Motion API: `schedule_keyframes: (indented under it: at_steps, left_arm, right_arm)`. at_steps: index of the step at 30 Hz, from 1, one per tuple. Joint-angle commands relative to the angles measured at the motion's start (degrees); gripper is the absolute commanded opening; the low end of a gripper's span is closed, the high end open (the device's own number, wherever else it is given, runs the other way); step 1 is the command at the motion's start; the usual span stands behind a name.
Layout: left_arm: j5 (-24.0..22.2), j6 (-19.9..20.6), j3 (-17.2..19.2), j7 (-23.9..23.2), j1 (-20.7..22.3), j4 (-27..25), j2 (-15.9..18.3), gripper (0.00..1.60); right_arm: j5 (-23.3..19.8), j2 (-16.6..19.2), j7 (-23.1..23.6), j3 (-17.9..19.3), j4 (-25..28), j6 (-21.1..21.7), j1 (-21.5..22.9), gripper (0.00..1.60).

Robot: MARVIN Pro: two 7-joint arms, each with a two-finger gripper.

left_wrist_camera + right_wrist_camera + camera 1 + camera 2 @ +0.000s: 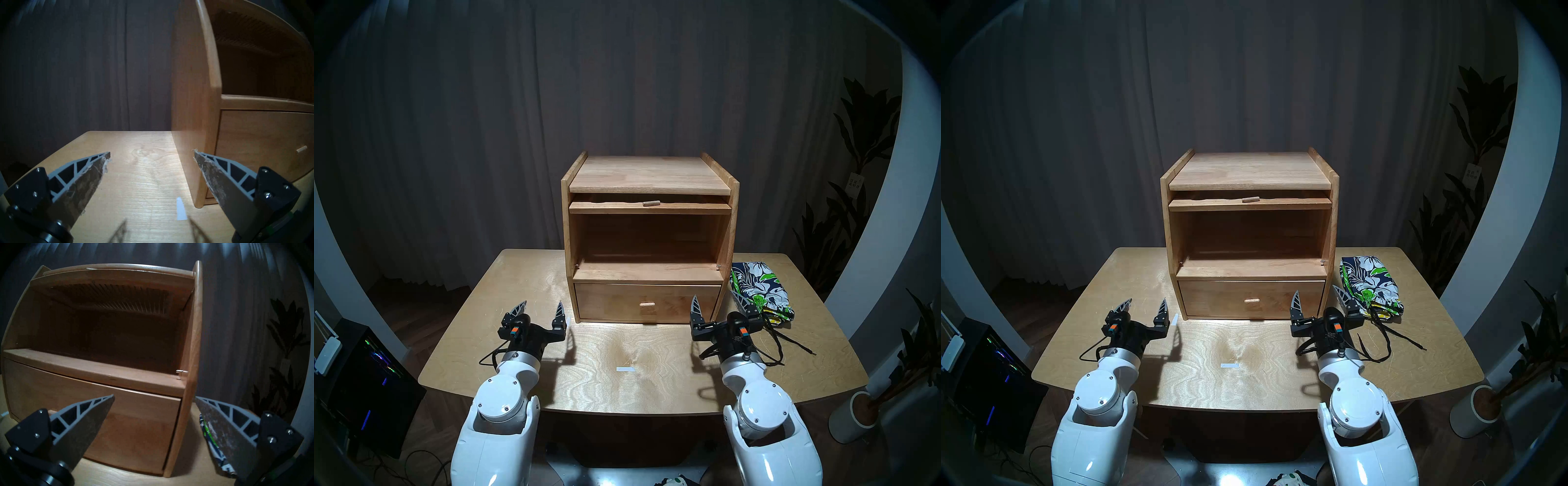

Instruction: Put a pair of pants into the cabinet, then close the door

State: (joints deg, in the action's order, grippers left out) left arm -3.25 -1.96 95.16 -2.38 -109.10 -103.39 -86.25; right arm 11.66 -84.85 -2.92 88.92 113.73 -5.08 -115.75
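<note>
- The pants (759, 287) lie folded on the table (524, 271), just right of the cabinet (648, 234) (upper compartment open).
- The door (650, 207) is slid in under the top.
- Left gripper (542, 307) and right gripper (717, 302) both spread wide, holding nothing.

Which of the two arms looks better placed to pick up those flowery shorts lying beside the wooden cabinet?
The right. Its open right gripper hovers just in front of the navy, white and green flowered shorts, right of the light-wood cabinet. The open left gripper sits across the table, with the cabinet between.
</note>
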Motion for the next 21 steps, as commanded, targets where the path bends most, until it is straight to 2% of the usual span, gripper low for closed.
schedule_keyframes:
  at_steps: [1,11,17,21]
  left_arm:
    - [-0.85,-0.33,2.16,-0.59,1.06,-0.01,1.43,1.60]
    - [-2.31,-0.39,3.69,-1.47,1.37,0.83,1.92,1.60]
    - [-3.20,-0.46,4.16,-2.23,1.62,1.21,2.23,1.60]
    - [-3.93,-0.55,4.41,-2.91,1.83,1.45,2.48,1.60]
  right_arm:
    - [5.61,6.63,-1.11,8.49,6.58,0.58,-5.08,1.60]
    - [12.30,13.29,-0.83,17.81,10.43,2.71,-8.16,1.60]
    - [16.50,17.14,1.46,23.37,8.30,5.11,-10.61,1.60]
    - [19.91,20.06,6.27,27.87,6.04,5.90,-12.91,1.60]
